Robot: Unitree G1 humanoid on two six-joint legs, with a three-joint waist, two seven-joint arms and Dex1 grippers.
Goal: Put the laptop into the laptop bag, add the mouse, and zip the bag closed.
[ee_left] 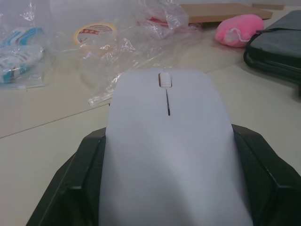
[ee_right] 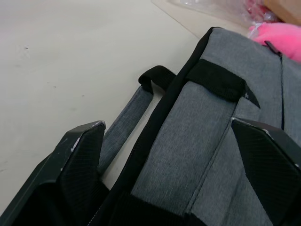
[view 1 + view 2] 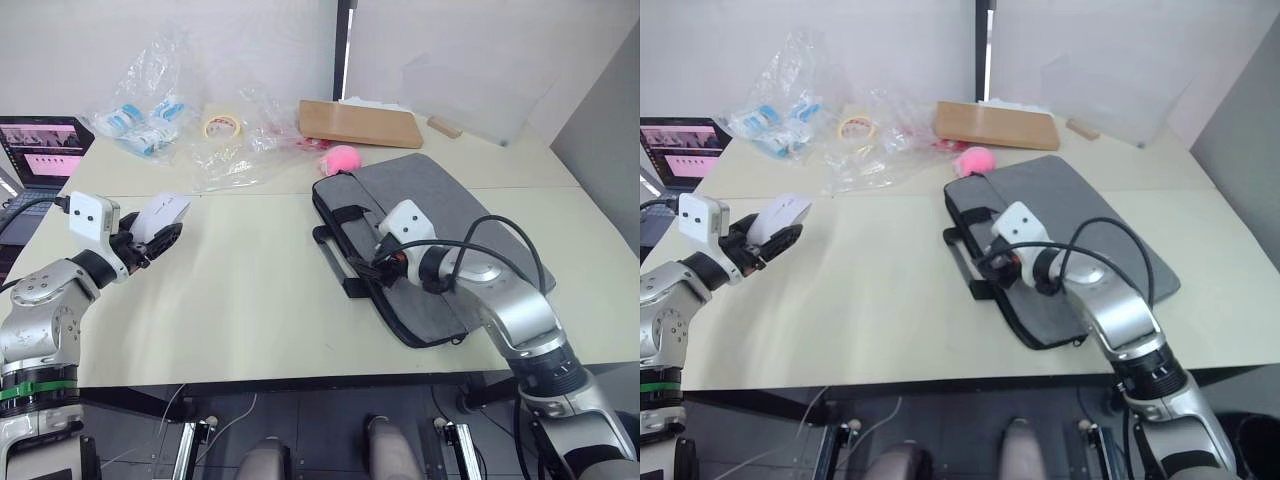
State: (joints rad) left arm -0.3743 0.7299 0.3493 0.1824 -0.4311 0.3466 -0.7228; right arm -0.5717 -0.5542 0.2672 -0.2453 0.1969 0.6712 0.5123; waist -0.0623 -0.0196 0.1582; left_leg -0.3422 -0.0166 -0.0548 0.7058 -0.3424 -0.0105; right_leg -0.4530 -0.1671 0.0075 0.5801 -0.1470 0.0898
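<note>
**Operator:** Left wrist view first. Where is the mouse?

**Technician:** The mouse (image 1: 167, 141) sits pinched between the two black fingers (image 1: 77, 188) of the left pincer (image 3: 152, 240), scroll wheel pointing away from the wrist. It is held clear of the counter (image 3: 240, 300), on the robot's left side.

**Operator:** And its destination?

**Technician:** The laptop bag (image 3: 440, 235) lies flat on the counter well to the right of the mouse, long axis running diagonally from the far left corner, beside a pink fuzzy object (image 3: 342, 158), toward the near right. Its two black strap handles (image 3: 345, 255) face the mouse side. An open laptop is visible at the far left edge of the counter; whether another is inside the bag cannot be confirmed.

**Operator:** Right arm status?

**Technician:** The right pincer (image 2: 174, 155) is spread, one finger over the handle edge, the other over the grey fabric, gripping nothing. It is the arm nearer the bag.

**Operator:** Judgement for the coming move?

**Technician:** The left arm must carry the mouse rightward across the bare counter to the handle edge.
</note>
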